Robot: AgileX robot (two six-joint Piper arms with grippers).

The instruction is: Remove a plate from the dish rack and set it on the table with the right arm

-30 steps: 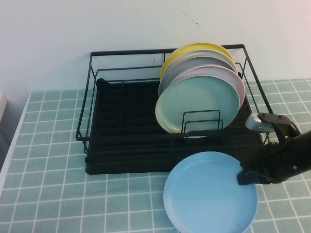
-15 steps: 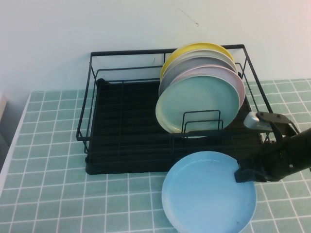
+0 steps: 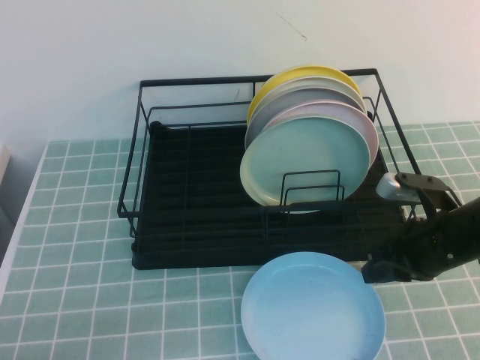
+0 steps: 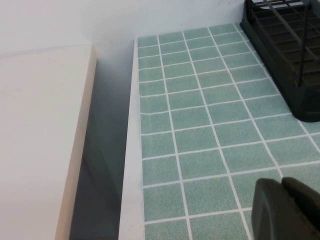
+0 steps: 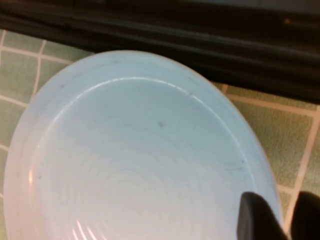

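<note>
One blue plate [image 3: 313, 308] flat on table [image 3: 75, 225], lower centre, in front of dish rack [image 3: 195, 217] | left gripper [image 4: 285, 210] seen only in its wrist view, lower right corner, over tiles, fingers together | right gripper [image 3: 373, 271] lower right, fingers [image 5: 257, 217] parted above the plate's rim, shown in the high view and its wrist view

Mint-green plate [image 3: 307, 161], pink plate [image 3: 360, 120], yellow plate [image 3: 304, 73]
</note>
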